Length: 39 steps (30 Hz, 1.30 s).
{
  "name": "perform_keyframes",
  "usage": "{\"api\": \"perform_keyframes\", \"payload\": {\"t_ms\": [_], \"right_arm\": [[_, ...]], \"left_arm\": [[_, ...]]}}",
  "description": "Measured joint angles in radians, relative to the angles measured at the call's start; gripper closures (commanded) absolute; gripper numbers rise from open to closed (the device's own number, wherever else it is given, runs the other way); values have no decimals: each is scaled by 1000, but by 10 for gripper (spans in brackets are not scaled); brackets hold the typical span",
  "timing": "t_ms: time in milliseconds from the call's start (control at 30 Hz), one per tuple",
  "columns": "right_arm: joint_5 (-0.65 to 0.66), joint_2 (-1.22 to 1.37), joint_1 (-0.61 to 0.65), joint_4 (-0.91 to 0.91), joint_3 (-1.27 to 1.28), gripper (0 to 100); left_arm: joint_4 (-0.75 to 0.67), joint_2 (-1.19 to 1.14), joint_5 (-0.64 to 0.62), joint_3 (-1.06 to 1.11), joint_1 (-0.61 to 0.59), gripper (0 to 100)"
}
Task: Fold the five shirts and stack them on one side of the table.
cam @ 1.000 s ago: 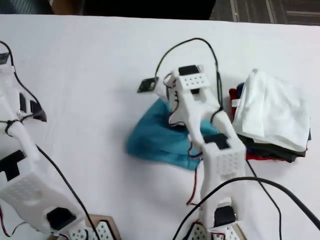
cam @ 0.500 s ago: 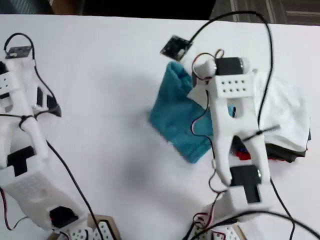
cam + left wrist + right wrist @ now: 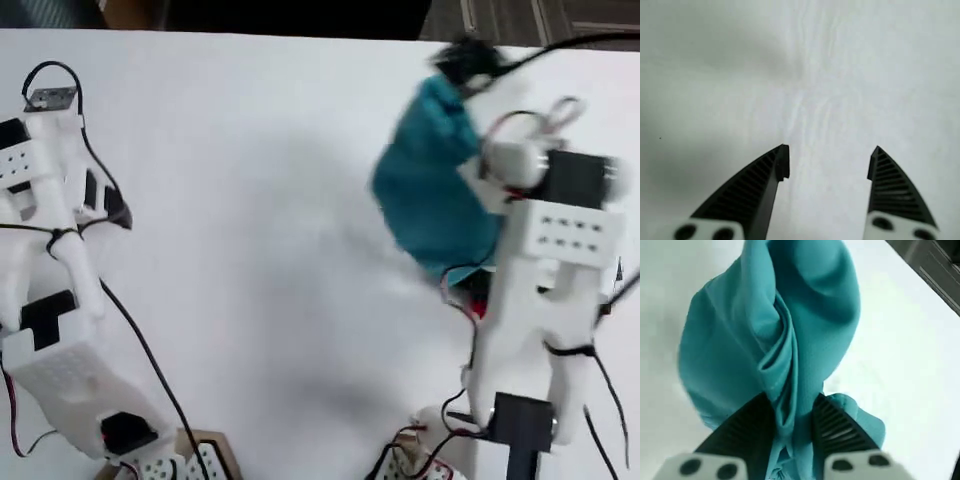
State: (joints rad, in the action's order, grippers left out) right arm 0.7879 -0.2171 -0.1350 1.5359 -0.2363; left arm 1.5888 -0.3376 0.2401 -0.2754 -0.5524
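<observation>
Pinching 1 teal shirt (image 3: 430, 200) w/ R tool (image 3: 791, 404); L tool (image 3: 829, 156) gaping over table (image 3: 250, 200).

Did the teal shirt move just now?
Yes. The teal shirt, pinched in the right gripper, went rightward and toward the far edge of the table.

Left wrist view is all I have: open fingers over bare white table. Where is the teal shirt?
Observer: The teal shirt is lifted over the right side of the table in the high view, carried by the right gripper.
Operator: Is it gripped properly?
Observer: The right wrist view shows both fingers shut on a bunched fold, with the rest crumpled beyond them.
Operator: Is my left arm anywhere near it?
Observer: No. The left gripper sits at the table's far left, well apart from the shirt.
</observation>
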Motion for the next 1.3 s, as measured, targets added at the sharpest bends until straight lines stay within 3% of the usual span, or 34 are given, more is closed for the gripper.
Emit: {"api": "perform_keyframes", "payload": {"t_ms": [267,567,667,867,1100,1300], "right_arm": [[0,25,-206,-97,2,976],[0,316,-390,-199,15,975],[0,382,-423,-227,15,969],[-6,450,-446,-242,15,824],[-40,448,-448,-319,8,818],[-101,302,-463,-261,-15,818]], "left_arm": [[0,0,0,0,0,729],[0,0,0,0,0,729],[0,0,0,0,0,729],[0,0,0,0,15,729],[0,0,0,0,28,729],[0,0,0,0,28,729]]}}
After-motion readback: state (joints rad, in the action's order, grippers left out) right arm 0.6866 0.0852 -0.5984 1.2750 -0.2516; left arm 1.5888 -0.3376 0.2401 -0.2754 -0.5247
